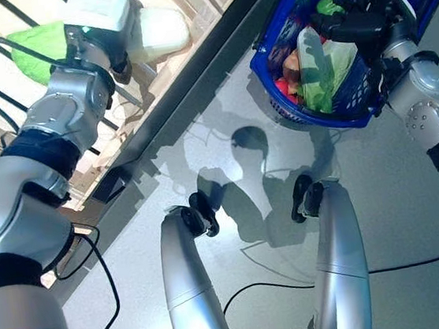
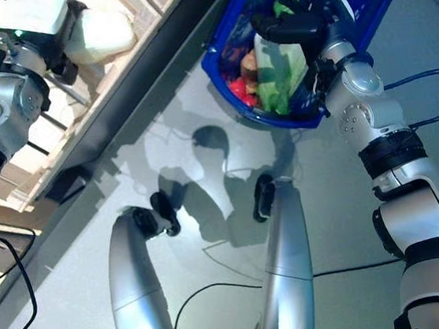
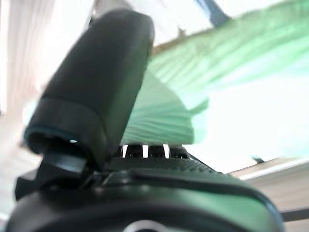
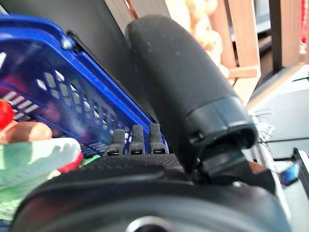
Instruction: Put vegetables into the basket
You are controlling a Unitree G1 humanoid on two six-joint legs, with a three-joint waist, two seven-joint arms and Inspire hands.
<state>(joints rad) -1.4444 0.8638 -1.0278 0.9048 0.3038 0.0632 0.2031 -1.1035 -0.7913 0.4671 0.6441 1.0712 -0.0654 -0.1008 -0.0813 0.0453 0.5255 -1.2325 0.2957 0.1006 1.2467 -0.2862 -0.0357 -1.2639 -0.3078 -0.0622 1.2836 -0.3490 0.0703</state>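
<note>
The blue plastic basket (image 1: 340, 119) stands on the grey floor at the upper right. In it lie a pale green leafy vegetable (image 1: 322, 73), red pieces (image 1: 283, 87) and a tan round piece (image 1: 291, 62). My right hand (image 1: 350, 26) is over the basket's inside, fingers straight, holding nothing; its wrist view shows the basket's wall (image 4: 72, 92) and the leafy vegetable (image 4: 29, 159). My left hand (image 1: 99, 47) reaches into the wooden stand, right beside a pale whitish cabbage (image 1: 158, 32). In its wrist view the fingers (image 3: 145, 151) are straight, and a green-and-white leafy vegetable (image 3: 212, 96) lies just past them.
The wooden stand (image 1: 170, 83) with shelves and crates runs along the upper left, with a dark base strip (image 1: 215, 54) at floor level. The basket stands close to that base. Grey floor (image 1: 391, 208) stretches to the right and below the basket.
</note>
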